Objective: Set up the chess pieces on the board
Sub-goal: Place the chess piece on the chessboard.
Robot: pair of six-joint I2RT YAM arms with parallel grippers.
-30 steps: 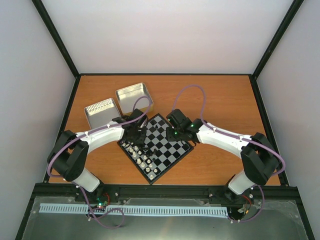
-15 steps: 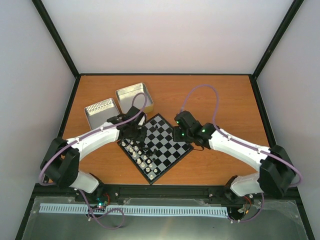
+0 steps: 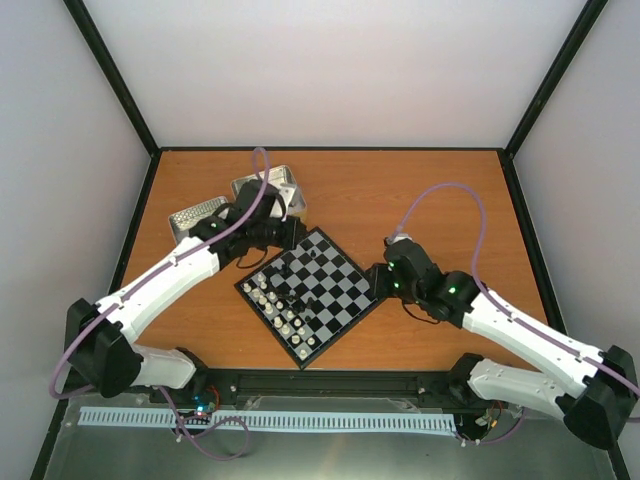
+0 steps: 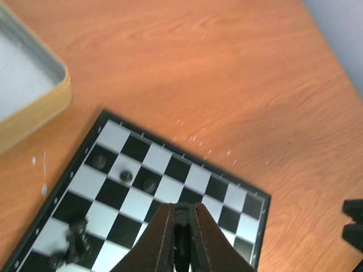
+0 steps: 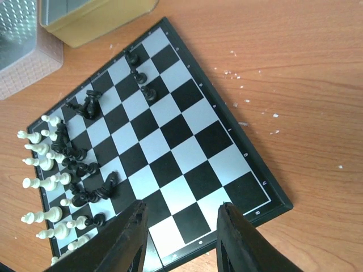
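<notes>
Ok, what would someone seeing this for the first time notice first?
The board, turned like a diamond at centre, with the white pieces ranked along its near-left edge and black pieces heaped just inside them. The left gripper is shut above its far-left side, the right gripper open at its right corner.

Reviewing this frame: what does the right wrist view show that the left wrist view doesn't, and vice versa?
Only the right wrist view: the white pieces lined along one edge of the board, the jumbled black pieces beside them, and the open right gripper. Only the left wrist view: the left gripper, shut above the board; whether it pinches a piece I cannot tell. Both: the board, three black pieces near its far corner, and a tin.
</notes>
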